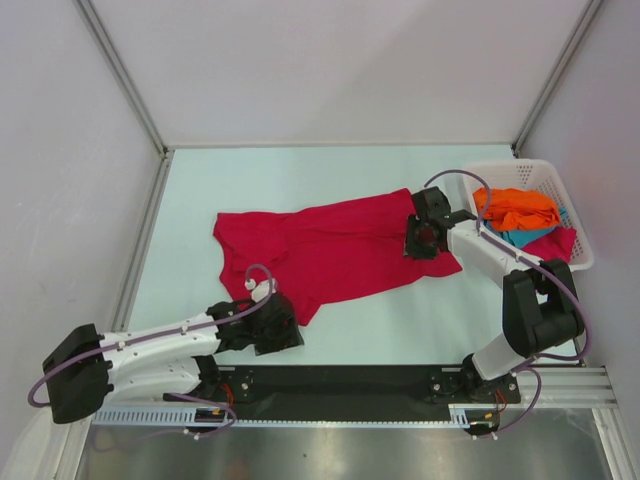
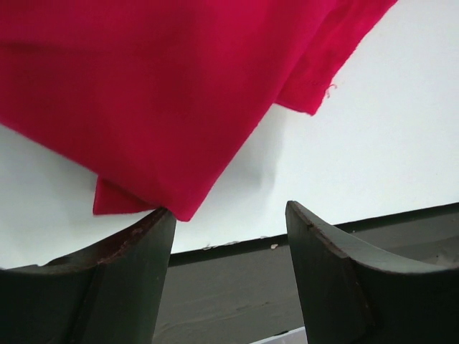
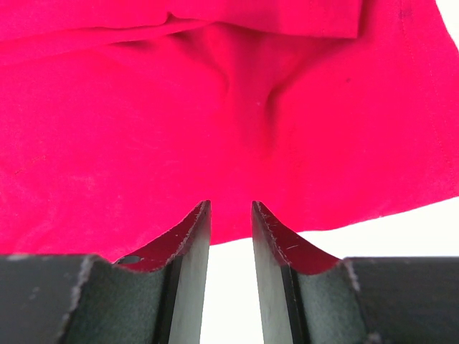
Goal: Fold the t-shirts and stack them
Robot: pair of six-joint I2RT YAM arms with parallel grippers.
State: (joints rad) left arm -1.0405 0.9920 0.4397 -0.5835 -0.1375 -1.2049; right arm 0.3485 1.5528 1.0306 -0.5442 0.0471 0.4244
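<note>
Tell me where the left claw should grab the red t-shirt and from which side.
Pinch the near pointed corner of the crimson t-shirt, flat just beyond the open left claw. Come low from the near side, probably sliding one finger under: it juts toward the claw.

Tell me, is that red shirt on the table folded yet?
Mostly spread out: the red shirt lies wide and rumpled across the table, no neat fold.

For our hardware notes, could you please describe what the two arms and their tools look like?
Both the left arm and right arm have white link shells with black joint housings. A lilac cable loops along each one. The left tool and right tool are black, with dark, curved, scuffed fingers.
</note>
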